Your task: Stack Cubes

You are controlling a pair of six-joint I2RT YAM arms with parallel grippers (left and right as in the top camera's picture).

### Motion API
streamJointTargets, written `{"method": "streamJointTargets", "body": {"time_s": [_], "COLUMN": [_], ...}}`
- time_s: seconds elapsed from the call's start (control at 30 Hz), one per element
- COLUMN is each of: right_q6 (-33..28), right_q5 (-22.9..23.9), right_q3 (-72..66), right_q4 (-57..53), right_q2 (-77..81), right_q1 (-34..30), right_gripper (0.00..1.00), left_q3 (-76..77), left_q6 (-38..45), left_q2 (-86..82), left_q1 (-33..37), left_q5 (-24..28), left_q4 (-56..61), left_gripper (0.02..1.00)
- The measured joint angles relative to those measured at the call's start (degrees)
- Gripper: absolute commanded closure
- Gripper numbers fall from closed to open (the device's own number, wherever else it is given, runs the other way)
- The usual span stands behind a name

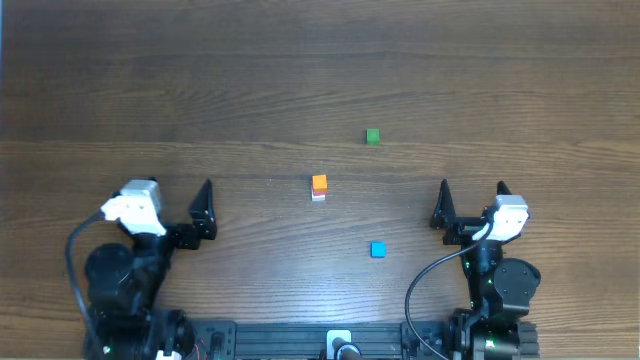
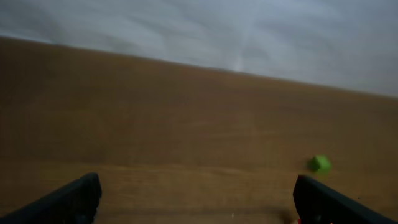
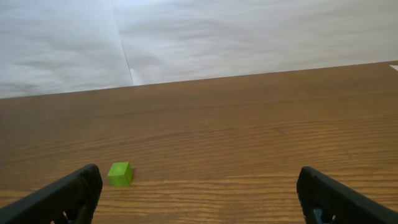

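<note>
1. Noted left pincer (image 2: 196, 185) high over the wooden table (image 1: 320, 60), fingers (image 2: 74, 200) spread wide, bare wood between them, apart from every cube
2. Noted right pincer (image 1: 472, 195) in the same state: fingers (image 3: 68, 194) spread wide, gripping nothing, bare wood between them
3. Located green cube (image 1: 372, 136) flat on the table, forward of both pincers and well apart from each; nearer the right pincer, ahead of it and off toward the left arm's side
4. Checked green cube from the right wrist view: ahead of the fingertips, closer to the finger on the left arm's side, untouched
5. Checked it again from the left wrist view: far ahead of the left pincer, off toward the finger on the right arm's side, outline soft
6. Located orange cube (image 1: 319, 181) resting on top of white cube (image 1: 318, 196), with just a sliver of the white one visible from above; stack roughly midway between the two pincers, about level with their fingertips, touching neither
7. Located blue cube (image 1: 377, 249) alone on the wood, behind the right pincer's fingertips, back toward the arm bases, on the side facing the left arm, apart from it
8. Counted two cubes stacked, two loose
</note>
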Motion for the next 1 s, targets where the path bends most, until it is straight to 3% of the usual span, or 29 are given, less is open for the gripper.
{"method": "streamJointTargets", "body": {"time_s": [0.43,0.7,1.0], "right_q6": [-0.02,-0.04,-0.04], "right_q5": [0.02,0.0,0.0], "right_q3": [0.0,0.0,0.0], "right_q4": [0.0,0.0,0.0], "right_q2": [0.0,0.0,0.0], "right_q1": [0.0,0.0,0.0], "right_gripper": [0.007,0.009,0.007], "left_q3": [-12.59,-16.17,-17.05], "left_q6": [1.27,1.31,1.31], "left_q2": [-0.22,-3.67,-10.71], "left_q1": [-0.35,-0.35,-0.33], "left_q5": [2.54,-1.09,-3.26], "left_q4": [20.13,22.18,15.72], "left_gripper": [0.018,0.018,0.02]}}
